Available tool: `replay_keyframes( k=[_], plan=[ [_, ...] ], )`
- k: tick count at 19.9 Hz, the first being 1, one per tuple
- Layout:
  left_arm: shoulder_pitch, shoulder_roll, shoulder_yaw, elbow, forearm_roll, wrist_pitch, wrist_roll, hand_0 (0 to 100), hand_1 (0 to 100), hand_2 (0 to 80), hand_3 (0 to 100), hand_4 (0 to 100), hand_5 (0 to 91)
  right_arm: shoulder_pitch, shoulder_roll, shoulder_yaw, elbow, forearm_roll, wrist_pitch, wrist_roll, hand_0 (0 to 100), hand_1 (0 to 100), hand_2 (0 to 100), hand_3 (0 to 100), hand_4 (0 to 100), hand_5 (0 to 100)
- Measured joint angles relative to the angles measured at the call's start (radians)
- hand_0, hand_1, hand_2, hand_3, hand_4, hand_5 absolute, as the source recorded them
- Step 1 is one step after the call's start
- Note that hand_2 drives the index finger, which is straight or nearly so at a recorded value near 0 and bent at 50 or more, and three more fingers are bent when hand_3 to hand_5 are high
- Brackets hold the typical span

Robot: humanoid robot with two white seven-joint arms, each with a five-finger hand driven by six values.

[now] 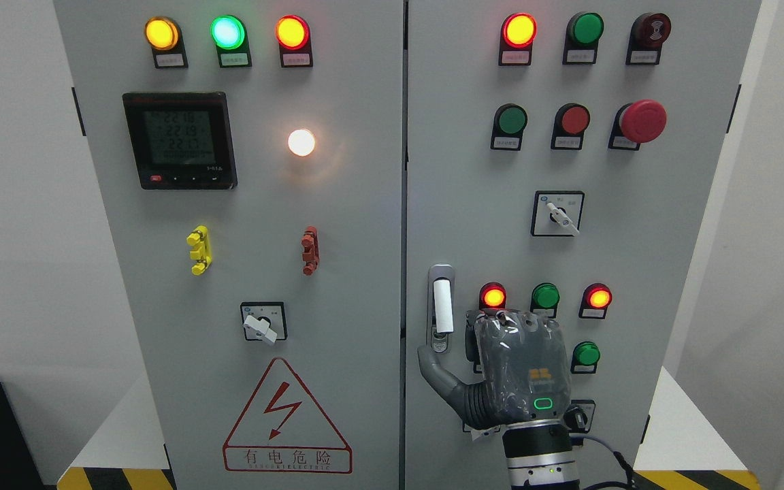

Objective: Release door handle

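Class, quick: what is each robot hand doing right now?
Right hand: closed, holding nothing, beside the white lever door handle on the grey cabinet.
Left hand: not in view.

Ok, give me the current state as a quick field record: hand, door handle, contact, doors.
hand: right hand in front of the right door, back of hand to camera, thumb out to the left
door handle: white handle, upright in its recess
contact: thumb tip lies just below the handle; no grasp visible, touching cannot be told
doors: both look closed
left hand: not in view
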Motion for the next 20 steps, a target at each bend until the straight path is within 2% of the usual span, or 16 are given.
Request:
replay_keyframes(
  k=[11, 14, 20],
  plan=[
    [0.000, 0.000, 0.000, 0.000, 0.000, 0.000, 0.004, 0, 0, 2.4, 9, 1, 0.0, -0.039, 0.000, -0.009, 0.041, -0.001, 0.000, 0.003, 13, 42, 87, 100, 100, 94],
    [0.000, 0.000, 0.000, 0.000, 0.000, 0.000, 0.002, 0, 0, 2.4, 9, 1, 0.0, -0.044, 0.000, -0.013, 0.048, -0.001, 0.001, 0.006, 20, 41, 87, 100, 100, 94],
    [0.000, 0.000, 0.000, 0.000, 0.000, 0.000, 0.001, 0, 0, 2.3, 9, 1, 0.0, -0.047, 0.000, -0.021, 0.059, -0.001, 0.001, 0.004, 25, 42, 88, 100, 100, 94]
  ],
)
